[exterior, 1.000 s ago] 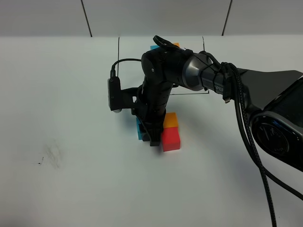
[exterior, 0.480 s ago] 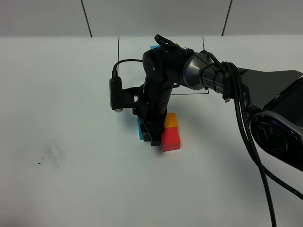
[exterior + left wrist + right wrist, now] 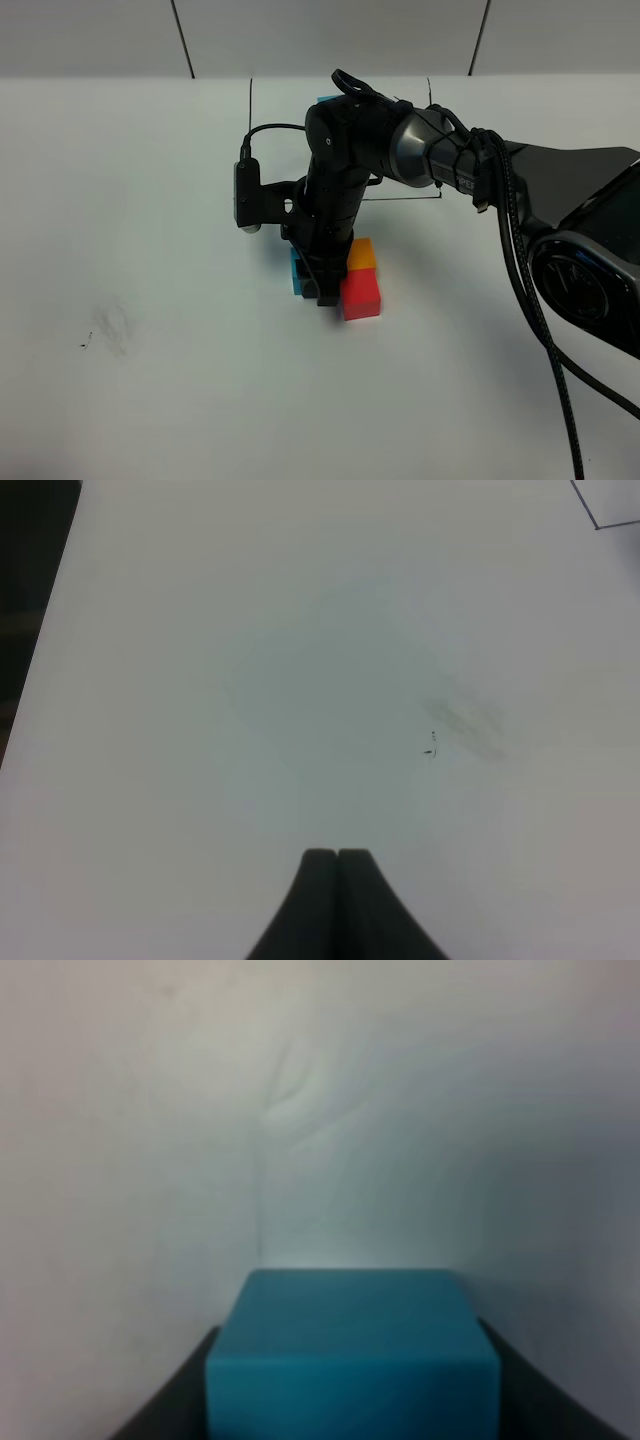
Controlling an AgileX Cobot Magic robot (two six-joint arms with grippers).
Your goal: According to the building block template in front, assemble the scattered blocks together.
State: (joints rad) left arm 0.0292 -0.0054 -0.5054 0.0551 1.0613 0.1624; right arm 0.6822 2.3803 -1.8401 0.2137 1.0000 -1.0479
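My right gripper (image 3: 320,290) points down at the table, shut on the sky blue cube (image 3: 297,275) of the scattered blocks. In the right wrist view that blue cube (image 3: 350,1360) sits between the two dark fingers (image 3: 190,1390). Just right of the gripper lie the orange cube (image 3: 362,253) and the red cube (image 3: 361,296), touching each other. The building block template is mostly hidden behind the arm; its blue cube (image 3: 325,100) and the black frame line (image 3: 250,110) show. My left gripper (image 3: 338,858) is shut and empty over bare table.
A grey smudge (image 3: 110,325) marks the white table at the left, and the same smudge (image 3: 465,720) shows in the left wrist view. The right arm's cables (image 3: 520,270) hang at the right. A dark table edge (image 3: 30,600) shows in the left wrist view.
The right arm's wrist has shifted very slightly toward the back right. The cubes stay where they were, and the blue cube remains in the grip.
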